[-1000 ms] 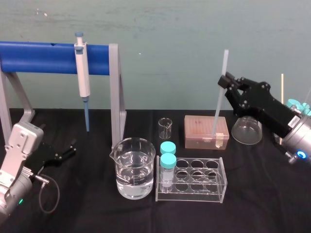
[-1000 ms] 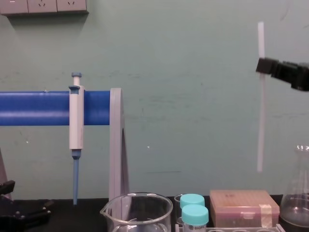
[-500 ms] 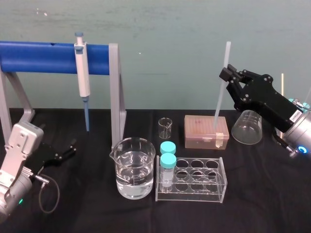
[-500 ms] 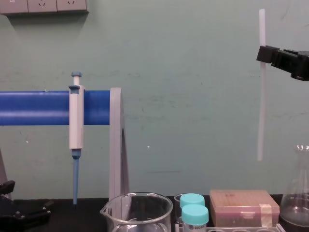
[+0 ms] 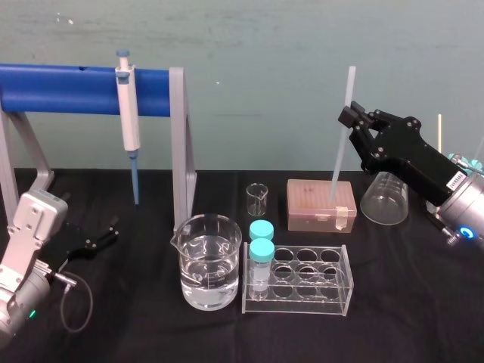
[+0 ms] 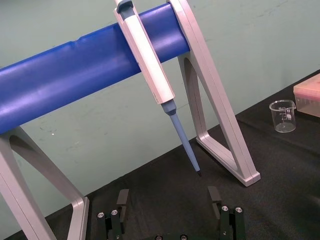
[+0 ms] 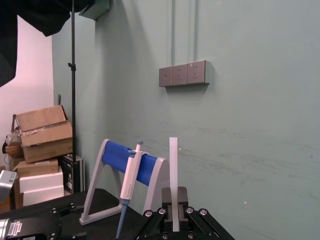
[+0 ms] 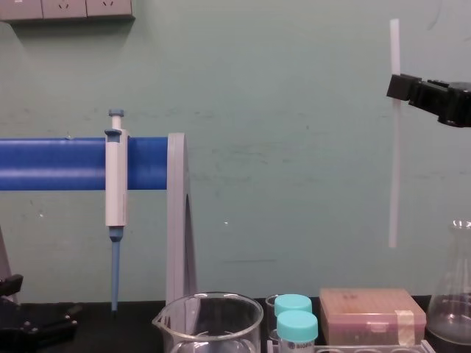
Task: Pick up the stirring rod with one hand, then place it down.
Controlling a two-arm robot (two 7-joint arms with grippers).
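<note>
The stirring rod (image 5: 342,136) is a thin white stick held almost upright in the air above the pinkish box (image 5: 321,204). My right gripper (image 5: 350,121) is shut on the rod a little below its top end. From the side, the rod (image 8: 394,154) hangs well clear of the table, with the black gripper (image 8: 401,87) pinching it near the top. In the right wrist view the rod (image 7: 173,180) rises from between the closed fingers. My left gripper (image 5: 106,236) rests open near the table at the far left, and its two fingers (image 6: 122,200) stand apart below the pipette.
A white-and-blue pipette (image 5: 128,121) hangs on a blue-barred stand (image 5: 68,89). In front are a water-filled beaker (image 5: 208,261), a small beaker (image 5: 257,199), a clear rack (image 5: 302,278) with two teal-capped vials, and a glass flask (image 5: 386,198) beside the right arm.
The right gripper has lifted the rod slightly. The left arm has not moved.
</note>
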